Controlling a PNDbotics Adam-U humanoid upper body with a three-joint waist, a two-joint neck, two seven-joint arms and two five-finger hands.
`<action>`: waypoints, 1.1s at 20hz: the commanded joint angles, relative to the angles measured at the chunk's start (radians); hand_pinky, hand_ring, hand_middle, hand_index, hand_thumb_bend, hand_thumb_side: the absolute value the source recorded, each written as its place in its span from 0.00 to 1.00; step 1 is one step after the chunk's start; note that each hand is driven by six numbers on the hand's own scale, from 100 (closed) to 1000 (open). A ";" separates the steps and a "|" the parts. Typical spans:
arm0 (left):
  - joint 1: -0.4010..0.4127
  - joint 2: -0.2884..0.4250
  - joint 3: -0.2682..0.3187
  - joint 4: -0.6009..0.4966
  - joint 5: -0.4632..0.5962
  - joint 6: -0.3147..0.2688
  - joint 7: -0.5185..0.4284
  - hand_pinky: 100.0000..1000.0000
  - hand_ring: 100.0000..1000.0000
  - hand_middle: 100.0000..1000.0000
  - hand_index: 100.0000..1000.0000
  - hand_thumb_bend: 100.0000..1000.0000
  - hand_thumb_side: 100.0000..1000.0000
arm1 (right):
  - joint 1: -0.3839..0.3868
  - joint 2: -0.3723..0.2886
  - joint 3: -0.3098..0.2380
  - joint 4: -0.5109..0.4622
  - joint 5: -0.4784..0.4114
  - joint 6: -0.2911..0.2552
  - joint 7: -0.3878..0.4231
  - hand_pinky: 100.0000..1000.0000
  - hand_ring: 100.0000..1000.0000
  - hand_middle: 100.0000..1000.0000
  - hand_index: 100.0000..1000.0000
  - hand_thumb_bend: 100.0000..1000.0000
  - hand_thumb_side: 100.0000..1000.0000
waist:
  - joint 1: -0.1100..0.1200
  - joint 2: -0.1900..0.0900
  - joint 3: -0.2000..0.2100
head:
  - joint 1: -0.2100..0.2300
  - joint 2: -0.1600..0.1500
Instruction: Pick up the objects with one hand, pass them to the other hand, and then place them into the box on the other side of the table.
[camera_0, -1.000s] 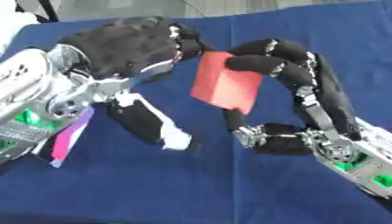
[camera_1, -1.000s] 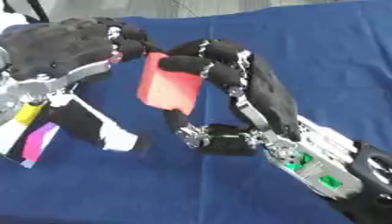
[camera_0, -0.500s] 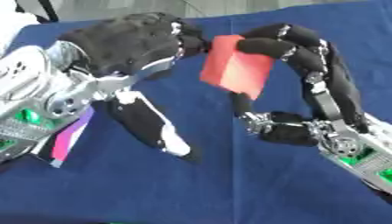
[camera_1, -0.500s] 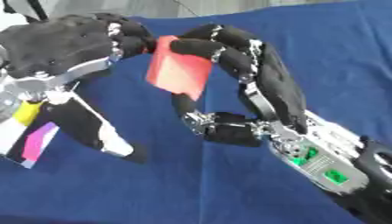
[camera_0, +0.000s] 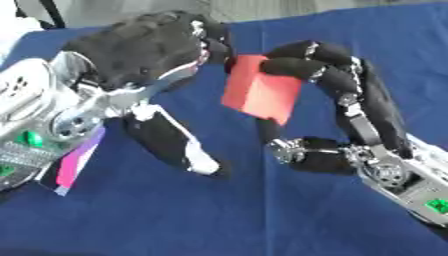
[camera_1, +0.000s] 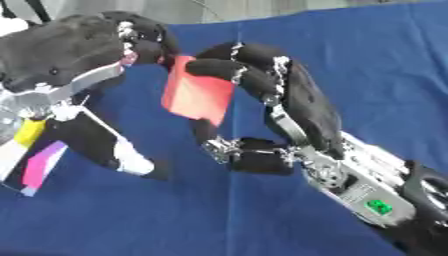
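A thick red block (camera_0: 261, 95) hangs in the air over the blue table (camera_0: 262, 220). My right hand (camera_0: 325, 75) comes in from the lower right, its fingers curled over the block's top edge and its thumb (camera_0: 302, 150) below. My left hand (camera_0: 149, 47) reaches from the left; its curled fingertips (camera_0: 214, 47) meet the block's upper left corner, and its thumb (camera_0: 175, 142) points down, apart from the block. Whether the left fingers hold the block I cannot tell.
A flat pink and purple thing (camera_0: 77, 162) lies on the blue cloth at the lower left, partly under my left forearm. The table's far edge runs along the top, with a pale floor beyond.
My right hand has kept the red block about where it was, and the left fingertips meet its corner. The left hand has barely moved.
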 joint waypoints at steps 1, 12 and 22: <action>-0.020 0.005 0.008 -0.011 -0.001 0.012 0.020 0.96 0.91 0.77 0.91 0.78 0.48 | -0.009 -0.001 0.003 -0.009 0.011 -0.002 0.005 0.56 0.38 0.35 0.63 0.00 0.00 | -0.005 -0.016 0.000 | 0.004 -0.013; -0.028 -0.005 0.000 -0.011 0.026 0.021 0.034 0.96 0.90 0.76 0.90 0.74 0.48 | -0.010 0.003 0.012 -0.009 0.019 -0.007 0.006 0.56 0.38 0.35 0.63 0.00 0.00 | -0.005 -0.015 0.000 | 0.010 -0.009; -0.037 -0.014 -0.006 -0.011 0.072 0.034 0.077 0.94 0.87 0.72 0.84 0.53 0.38 | -0.012 0.007 0.019 -0.009 0.017 -0.016 0.015 0.56 0.38 0.35 0.63 0.00 0.00 | -0.007 -0.011 0.000 | 0.002 -0.004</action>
